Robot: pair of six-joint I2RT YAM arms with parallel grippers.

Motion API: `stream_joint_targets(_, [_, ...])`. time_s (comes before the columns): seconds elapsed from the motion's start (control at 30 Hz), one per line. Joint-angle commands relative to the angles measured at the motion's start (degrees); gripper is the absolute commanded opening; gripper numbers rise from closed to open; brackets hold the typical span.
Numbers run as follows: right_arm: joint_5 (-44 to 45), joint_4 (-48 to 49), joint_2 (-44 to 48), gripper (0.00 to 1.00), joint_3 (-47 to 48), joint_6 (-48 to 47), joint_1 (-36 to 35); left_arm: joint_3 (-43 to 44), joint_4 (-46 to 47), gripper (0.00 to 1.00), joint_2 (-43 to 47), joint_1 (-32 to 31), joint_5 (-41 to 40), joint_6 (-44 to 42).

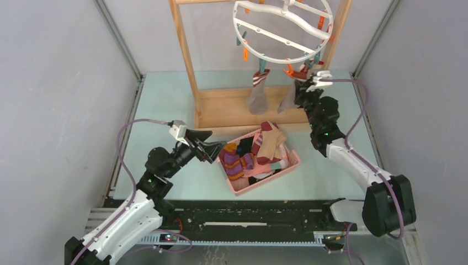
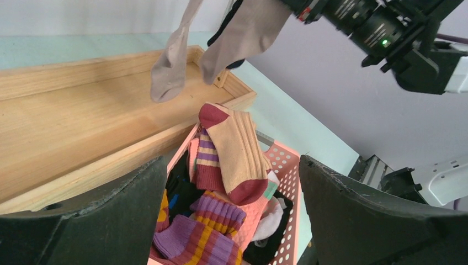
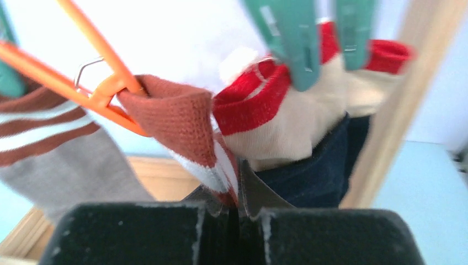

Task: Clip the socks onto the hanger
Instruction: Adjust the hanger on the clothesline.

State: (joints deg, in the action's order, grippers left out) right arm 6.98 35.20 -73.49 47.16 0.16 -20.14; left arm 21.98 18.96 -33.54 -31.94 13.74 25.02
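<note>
Right gripper is pressed together up at the hanger. On its wrist view I see the fingers pinching the lower corner of a striped sock at its brown and white cuff. An orange clip bites the top of that same cuff. Just to its left hangs a matching sock, brown and white at the top, grey below. On the other side, touching the pinched cuff, is a navy sock with a red and cream cuff and a teal clip on it.

From overhead I see the white ring hanging inside the wooden rack, the two grey socks dangling over its base board.

Left gripper is spread wide and holds nothing; it hovers high at the left side of the pink basket, pointing across it. More socks lie piled in that basket, a tan one with maroon toe and heel on top. The basket rests on the surface just in front of the rack.
</note>
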Motion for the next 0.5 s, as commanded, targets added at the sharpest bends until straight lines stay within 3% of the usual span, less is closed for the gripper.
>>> stream_joint_targets(0.0, [1.77,-3.27,3.84,0.0,-0.05,1.27,6.12,2.87,2.72,0.93,-1.24,0.13,0.68,-0.42])
stream_joint_targets(0.23, [-0.61,-6.6,1.59,0.0,4.38,2.88,12.76,3.59,3.65,0.93,-3.04,0.19,1.14,0.05])
stream_joint_targets(0.47, [0.2,-7.54,-4.72,0.0,11.74,4.33,14.43,3.69,3.98,0.92,-3.42,0.13,1.31,0.64])
